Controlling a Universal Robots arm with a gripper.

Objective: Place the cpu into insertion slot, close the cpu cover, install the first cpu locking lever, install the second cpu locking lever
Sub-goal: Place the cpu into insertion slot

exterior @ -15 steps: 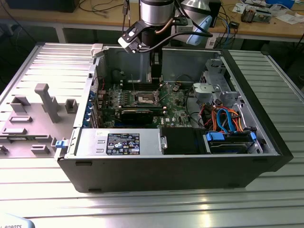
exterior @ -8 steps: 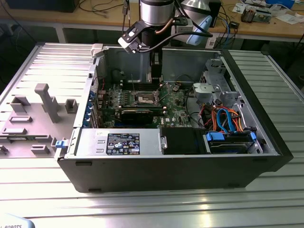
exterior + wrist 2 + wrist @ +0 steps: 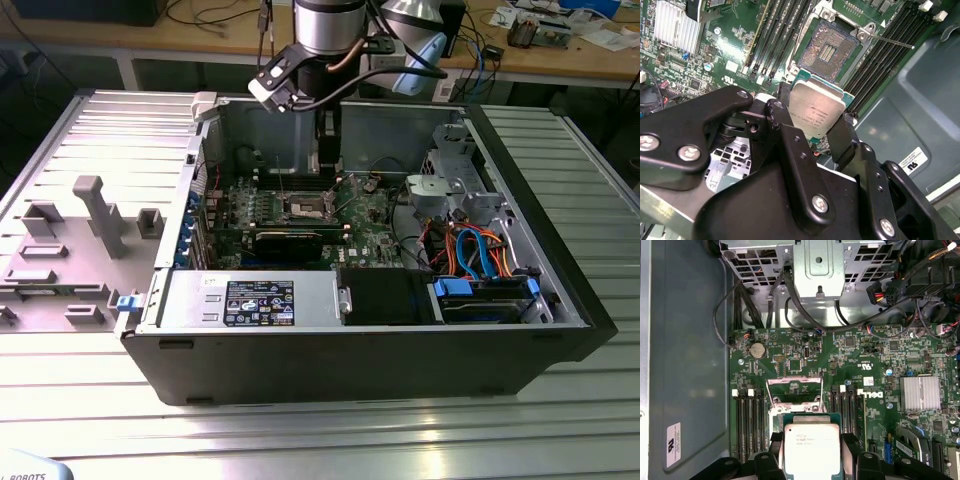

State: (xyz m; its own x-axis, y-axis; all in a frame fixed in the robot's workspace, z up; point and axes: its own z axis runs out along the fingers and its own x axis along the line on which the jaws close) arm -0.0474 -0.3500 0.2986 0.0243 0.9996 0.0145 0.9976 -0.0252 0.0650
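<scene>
My gripper point(image 3: 812, 120) is shut on the cpu point(image 3: 817, 107), a small square chip with a silvery top, pinched between two black fingers point(image 3: 842, 132). In the first wrist view the cpu point(image 3: 812, 440) hangs in my gripper point(image 3: 813, 447) just in front of the raised cpu cover point(image 3: 794, 381). The insertion slot point(image 3: 830, 50) lies open with its dark centre bare, a short way beyond the chip. A thin locking lever point(image 3: 892, 41) sticks out beside it. In the exterior view my gripper point(image 3: 325, 150) reaches down into the case above the insertion slot point(image 3: 303, 208).
Black memory slots point(image 3: 747, 420) flank the socket on both sides. A finned heatsink point(image 3: 920, 392), a long black card point(image 3: 288, 240), a metal drive cage point(image 3: 819, 265) and bundled cables point(image 3: 480, 250) crowd the case. A grey fixture point(image 3: 95, 215) stands on the table outside.
</scene>
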